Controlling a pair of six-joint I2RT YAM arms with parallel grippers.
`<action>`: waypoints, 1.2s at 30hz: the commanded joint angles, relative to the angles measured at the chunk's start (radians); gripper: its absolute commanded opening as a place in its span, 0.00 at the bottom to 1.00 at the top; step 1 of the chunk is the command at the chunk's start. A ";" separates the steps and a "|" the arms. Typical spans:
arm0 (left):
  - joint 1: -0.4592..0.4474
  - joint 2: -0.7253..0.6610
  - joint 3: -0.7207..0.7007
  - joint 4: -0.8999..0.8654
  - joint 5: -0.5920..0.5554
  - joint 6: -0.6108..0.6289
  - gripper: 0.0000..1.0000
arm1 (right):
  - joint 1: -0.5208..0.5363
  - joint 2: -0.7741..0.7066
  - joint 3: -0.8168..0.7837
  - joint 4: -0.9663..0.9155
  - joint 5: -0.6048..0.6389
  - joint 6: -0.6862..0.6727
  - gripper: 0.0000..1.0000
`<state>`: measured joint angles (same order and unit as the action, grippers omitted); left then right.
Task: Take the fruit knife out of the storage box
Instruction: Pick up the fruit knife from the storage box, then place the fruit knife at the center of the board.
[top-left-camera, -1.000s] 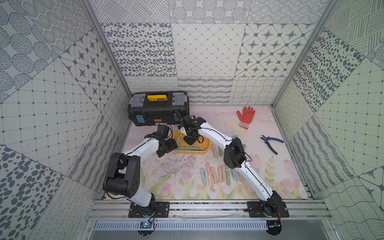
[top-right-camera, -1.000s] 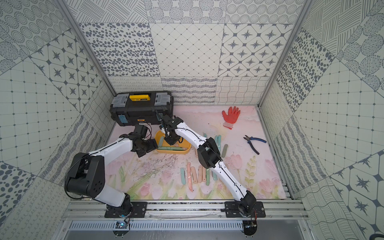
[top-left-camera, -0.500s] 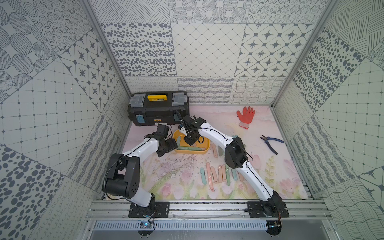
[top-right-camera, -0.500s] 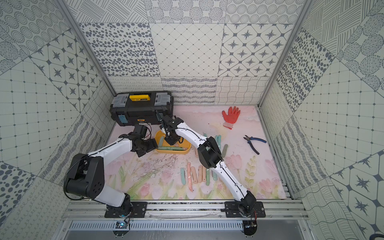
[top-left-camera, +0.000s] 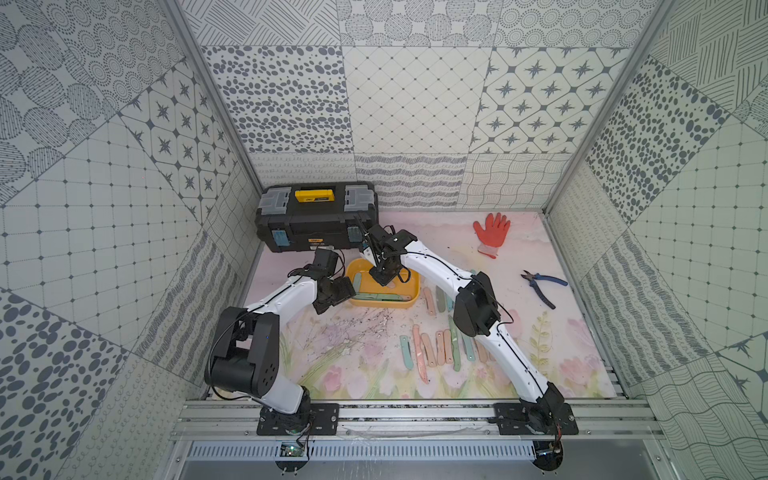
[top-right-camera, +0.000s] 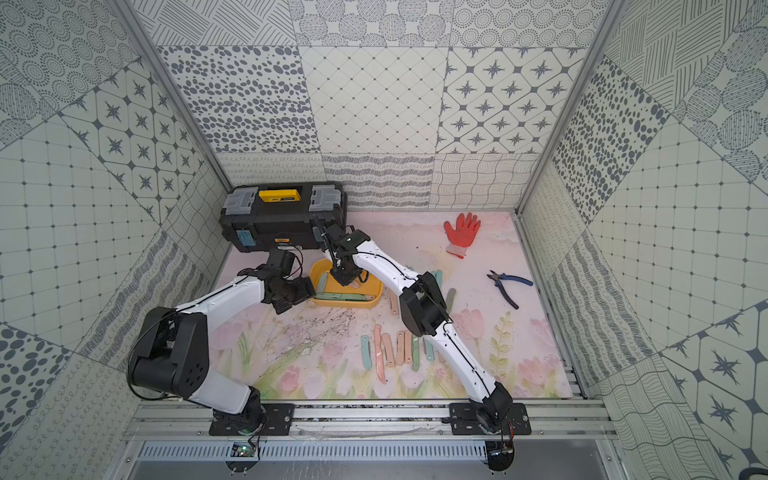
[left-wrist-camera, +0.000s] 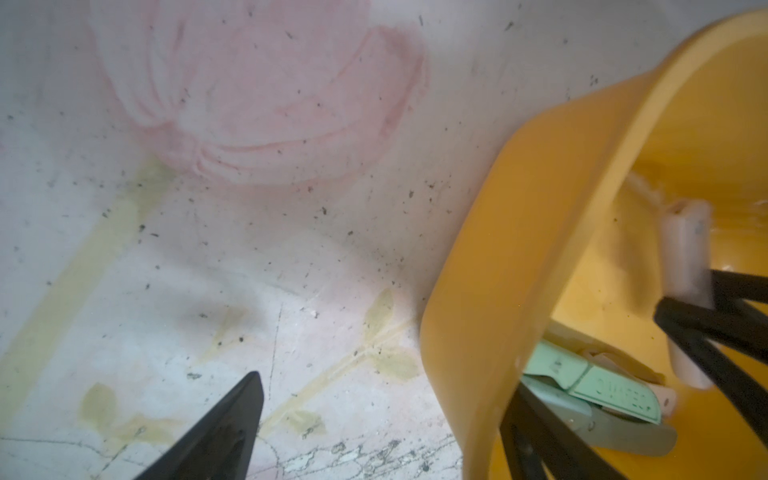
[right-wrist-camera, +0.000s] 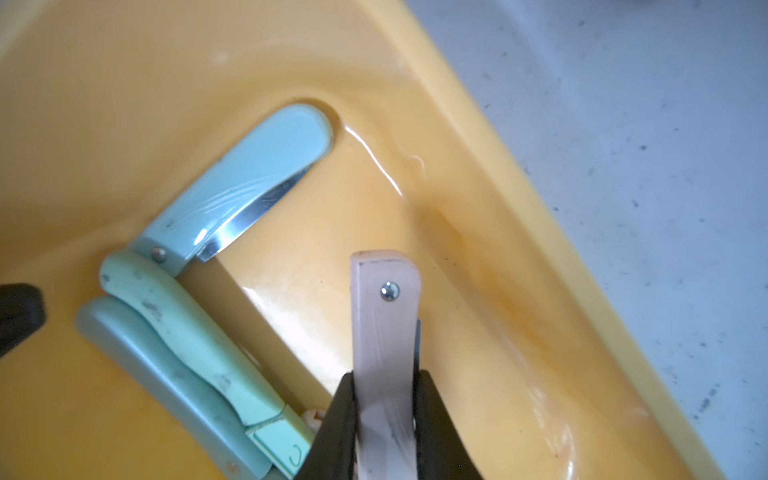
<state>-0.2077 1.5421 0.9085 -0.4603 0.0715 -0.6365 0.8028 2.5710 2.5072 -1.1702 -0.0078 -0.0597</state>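
The yellow storage box (top-left-camera: 358, 270) (top-right-camera: 374, 286) sits on the mat in front of the toolbox. My right gripper (top-left-camera: 384, 280) (right-wrist-camera: 384, 376) reaches down into it and is shut on a pale pink folded fruit knife (right-wrist-camera: 384, 328) (left-wrist-camera: 685, 249), lifted off the box floor. Three green and blue folding knives (right-wrist-camera: 191, 332) (left-wrist-camera: 611, 388) lie along the box's near and left walls. My left gripper (top-left-camera: 347, 291) (left-wrist-camera: 386, 382) is open and straddles the box's left wall (left-wrist-camera: 498, 249), one finger outside over the mat and one inside.
A black toolbox (top-left-camera: 318, 216) with a yellow handle stands just behind the box. Several folded knives (top-left-camera: 440, 349) lie in a row on the mat under the right arm, with more (top-left-camera: 438, 299) beside the box. An orange glove (top-left-camera: 491, 232) and blue-handled pliers (top-left-camera: 542, 284) lie to the right.
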 joint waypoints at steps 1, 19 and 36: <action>0.004 0.000 0.004 -0.006 -0.009 0.010 0.86 | -0.002 -0.059 0.007 -0.011 0.014 0.007 0.08; 0.003 -0.002 0.004 -0.004 -0.011 0.011 0.86 | 0.002 -0.241 -0.080 -0.042 0.080 0.139 0.11; 0.004 0.007 0.006 0.000 0.000 0.008 0.87 | -0.141 -0.827 -0.893 0.265 0.110 0.382 0.06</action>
<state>-0.2077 1.5425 0.9085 -0.4603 0.0719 -0.6369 0.7002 1.8381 1.7229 -0.9997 0.0868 0.2375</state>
